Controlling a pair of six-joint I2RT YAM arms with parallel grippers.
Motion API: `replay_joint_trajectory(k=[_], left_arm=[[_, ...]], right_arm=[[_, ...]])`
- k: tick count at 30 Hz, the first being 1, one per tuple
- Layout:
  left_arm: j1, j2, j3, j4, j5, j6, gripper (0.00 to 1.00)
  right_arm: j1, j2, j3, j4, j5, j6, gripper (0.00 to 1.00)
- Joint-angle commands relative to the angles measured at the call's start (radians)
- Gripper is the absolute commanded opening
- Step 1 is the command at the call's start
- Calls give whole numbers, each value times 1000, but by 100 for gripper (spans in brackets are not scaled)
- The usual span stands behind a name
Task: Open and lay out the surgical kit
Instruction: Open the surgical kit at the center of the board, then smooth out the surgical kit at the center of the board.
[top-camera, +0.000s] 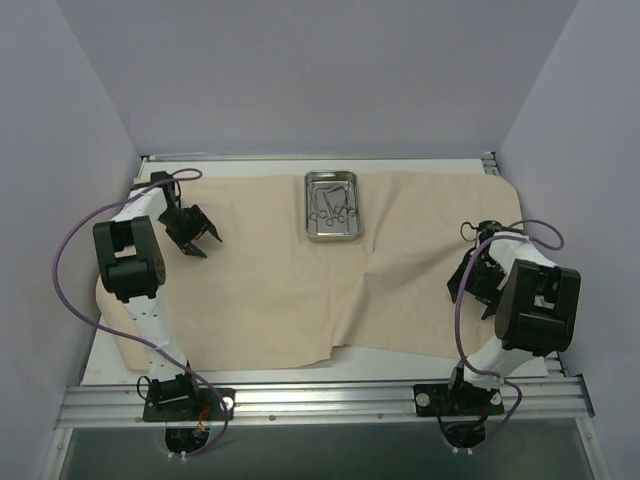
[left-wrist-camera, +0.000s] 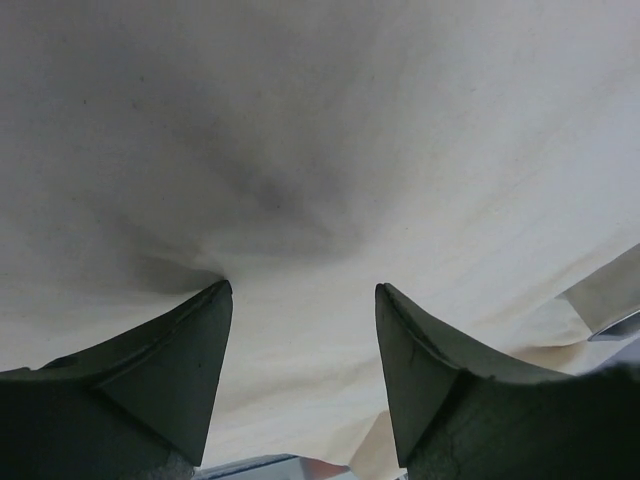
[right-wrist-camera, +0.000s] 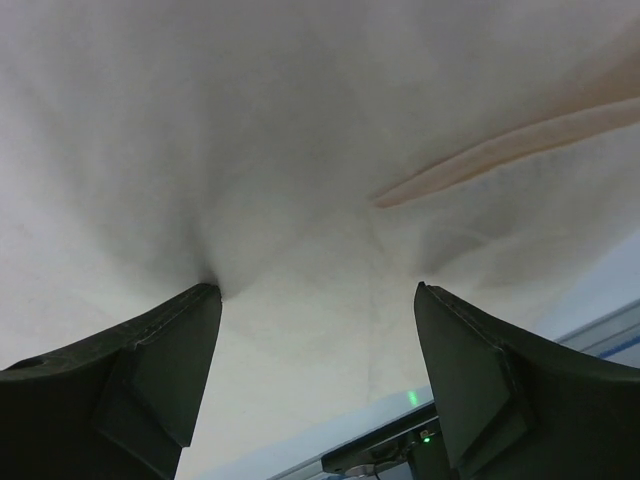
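The beige cloth wrap (top-camera: 280, 290) lies spread open and flat over most of the table. The shiny steel tray (top-camera: 332, 205) sits on it at the back centre, with the silver ring-handled forceps (top-camera: 331, 204) lying inside. My left gripper (top-camera: 200, 240) is open and empty, low over the cloth's left part; the left wrist view shows only cloth (left-wrist-camera: 320, 150) between its fingers. My right gripper (top-camera: 470, 290) is open and empty, low over the cloth's right part, with bare cloth (right-wrist-camera: 300, 150) under it.
The cloth's near edge (top-camera: 330, 350) ends short of the metal rail (top-camera: 320, 400) holding the arm bases. A fold crease (right-wrist-camera: 480, 160) runs through the cloth near the right gripper. Purple cables loop beside both arms. Grey walls close in the table.
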Motion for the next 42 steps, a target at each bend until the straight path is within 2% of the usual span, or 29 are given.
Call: replay_joint_trajectory(k=[1, 3, 5, 8, 10, 13, 15, 18, 23, 25, 29, 32, 37, 39, 40, 42], left_arm=[[6, 7, 97, -18, 0, 39, 68], [4, -28, 119, -38, -52, 49, 67], [1, -112, 104, -46, -133, 59, 71], [8, -222, 62, -43, -208, 75, 72], [20, -280, 3, -29, -227, 82, 72], [30, -315, -67, 19, -192, 88, 72], [32, -306, -70, 14, -173, 88, 71], [38, -271, -42, -20, -156, 83, 71], [57, -263, -2, -32, -145, 80, 71], [61, -250, 11, -41, -148, 82, 71], [69, -237, 28, -73, -162, 88, 71], [81, -245, 30, -105, -188, 97, 71], [107, -311, -11, -165, -282, 94, 74], [122, -360, -45, -173, -294, 62, 76], [142, -383, -94, -175, -300, 45, 81], [176, -433, -154, -162, -305, -9, 82]], right_arm=[[-65, -9, 18, -76, 125, 43, 79], [-62, -10, 97, -89, 78, 3, 79], [43, -21, 187, -99, 6, -40, 80], [144, -2, 255, -80, -62, -12, 80], [195, 24, 242, -21, -125, 43, 75], [205, 50, 150, 111, -215, 122, 67], [205, 68, 72, 165, -234, 149, 67], [169, 113, -9, 187, -202, 152, 68], [-31, 82, -90, 115, -95, 112, 69], [-70, 35, -70, 57, -3, 78, 70], [-79, -22, 14, -2, -1, 40, 72], [-33, -30, 118, -7, -106, -11, 75], [166, -25, 287, 1, -202, -76, 82], [223, -9, 358, 7, -254, -89, 84], [291, 14, 379, 7, -262, -94, 84], [353, 34, 427, 12, -282, -106, 85]])
